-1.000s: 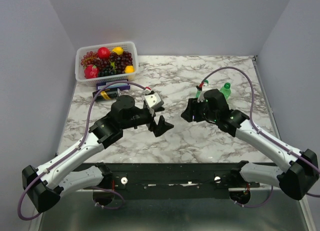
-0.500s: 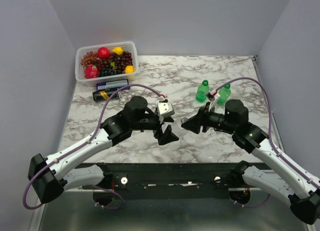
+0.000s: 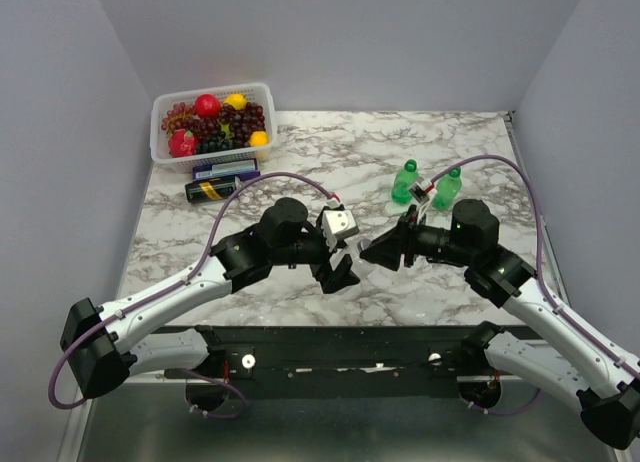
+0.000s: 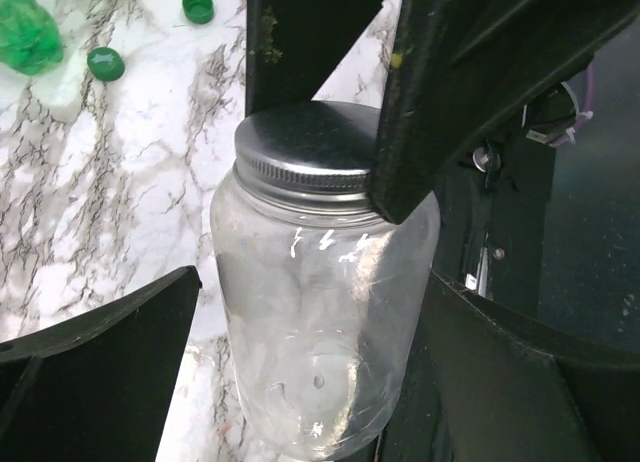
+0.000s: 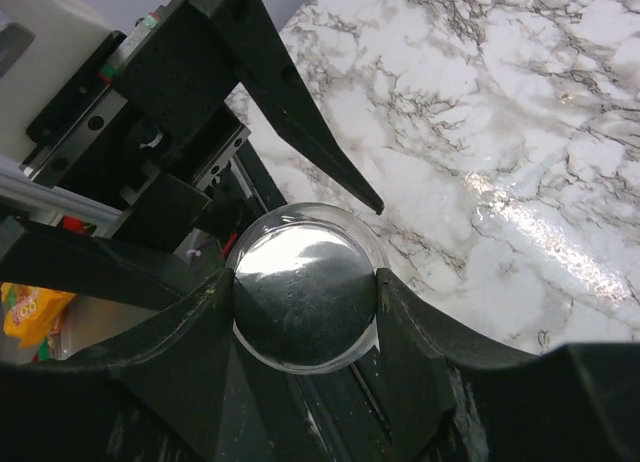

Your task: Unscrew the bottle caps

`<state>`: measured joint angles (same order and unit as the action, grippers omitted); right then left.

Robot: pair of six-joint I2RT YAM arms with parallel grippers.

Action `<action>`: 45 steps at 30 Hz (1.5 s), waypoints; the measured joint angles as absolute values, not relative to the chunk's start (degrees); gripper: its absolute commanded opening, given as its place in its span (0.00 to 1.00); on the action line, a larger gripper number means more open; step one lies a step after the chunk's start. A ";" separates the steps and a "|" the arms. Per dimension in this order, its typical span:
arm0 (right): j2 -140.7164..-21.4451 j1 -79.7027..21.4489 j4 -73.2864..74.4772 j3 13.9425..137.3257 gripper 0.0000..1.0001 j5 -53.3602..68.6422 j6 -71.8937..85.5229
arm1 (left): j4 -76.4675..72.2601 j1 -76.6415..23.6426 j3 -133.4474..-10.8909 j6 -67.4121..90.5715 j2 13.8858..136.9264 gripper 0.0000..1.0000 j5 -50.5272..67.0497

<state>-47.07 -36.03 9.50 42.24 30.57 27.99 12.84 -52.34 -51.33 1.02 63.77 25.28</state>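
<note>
Marble tabletop [image 3: 300,152]: R tool [image 5: 305,287] clamps grey cap [image 4: 310,142] on clear bottle [image 4: 320,322], L tool [image 3: 345,261] wide.

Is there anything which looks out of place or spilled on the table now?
Nothing is spilled or damaged. Only two green caps lie loose on the marble table near a green bottle. The right tool grips the silver cap.
</note>
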 measured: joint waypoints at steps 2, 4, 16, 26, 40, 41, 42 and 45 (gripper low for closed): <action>-46.89 -35.99 8.73 41.95 0.34 30.55 28.38 | 12.82 -52.38 -51.33 1.06 63.77 0.99 24.62; -46.59 -35.99 7.86 41.32 0.33 30.55 28.91 | 12.82 -52.38 -51.33 1.04 63.77 0.99 24.67; -45.65 -35.99 0.75 38.70 0.33 32.36 33.71 | 12.03 -52.53 -51.33 1.56 67.05 0.91 29.65; -45.52 -35.99 -1.69 36.97 0.28 33.04 34.04 | 12.43 -52.51 -51.33 1.48 67.09 0.54 31.33; -44.99 -35.97 -6.24 34.92 0.23 42.41 25.02 | 14.55 -50.70 -51.33 -0.10 67.37 0.33 43.62; -45.10 -35.97 -6.66 34.81 0.23 43.77 23.83 | 14.87 -50.48 -51.33 -0.12 67.44 0.32 44.99; -45.10 -35.99 -7.07 34.65 0.23 45.08 22.68 | 15.16 -50.28 -51.33 -0.14 67.59 0.32 46.70; -44.93 -35.97 -8.34 34.06 0.24 48.27 19.64 | 15.59 -49.95 -51.33 -0.01 67.96 0.29 50.17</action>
